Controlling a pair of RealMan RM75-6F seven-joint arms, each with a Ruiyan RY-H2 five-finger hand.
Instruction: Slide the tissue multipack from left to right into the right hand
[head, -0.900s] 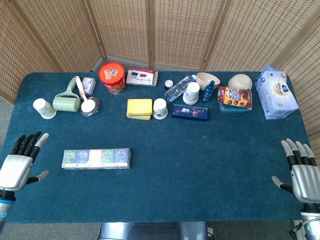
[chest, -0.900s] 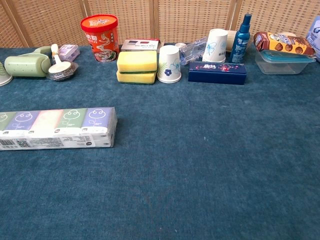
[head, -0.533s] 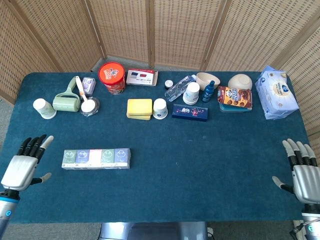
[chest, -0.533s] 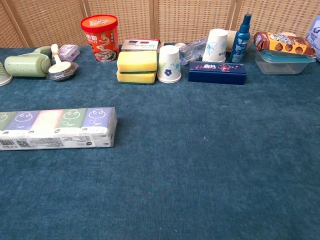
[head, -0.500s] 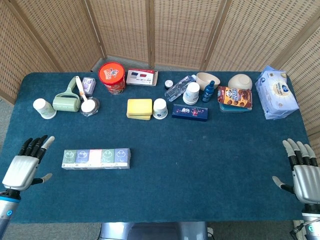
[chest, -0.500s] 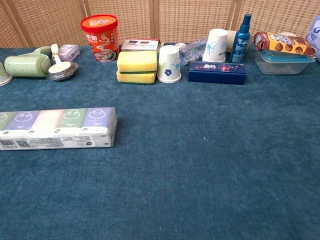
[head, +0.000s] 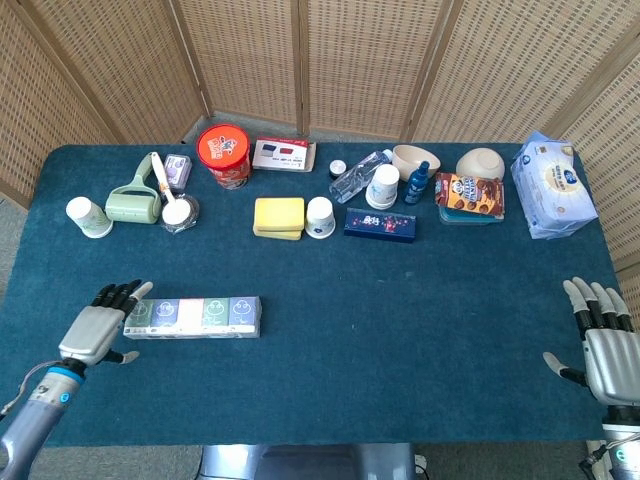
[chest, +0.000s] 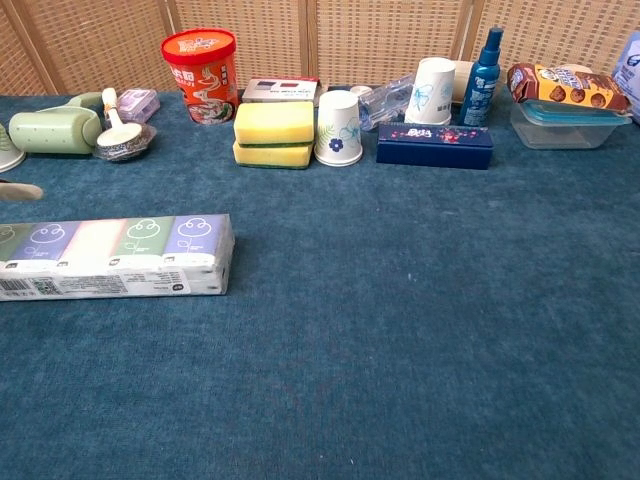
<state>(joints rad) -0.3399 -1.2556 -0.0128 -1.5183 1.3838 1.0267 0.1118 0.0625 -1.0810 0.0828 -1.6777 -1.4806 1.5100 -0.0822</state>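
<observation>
The tissue multipack (head: 193, 316), a long flat pack of pastel packets with face prints, lies on the blue table at the front left; the chest view shows it (chest: 115, 256) running off the left edge. My left hand (head: 97, 328) sits right at the pack's left end with fingers spread, and its fingertips reach the pack's far left corner. Whether they touch it is unclear. One fingertip (chest: 20, 191) pokes into the chest view. My right hand (head: 603, 345) waits open at the front right corner, palm facing down, far from the pack.
Along the back stand a paper cup (head: 88, 216), lint roller (head: 132, 198), red tub (head: 223, 153), yellow sponges (head: 278, 216), white cup (head: 320, 217), dark blue box (head: 380, 223), bottles, bowls, cookie pack (head: 470, 194) and wipes bag (head: 552, 184). Bare blue cloth (head: 420, 320) lies between the pack and my right hand.
My left hand has moved right and forward from the table's left edge up to the multipack's left end. The pack and the right hand have not moved.
</observation>
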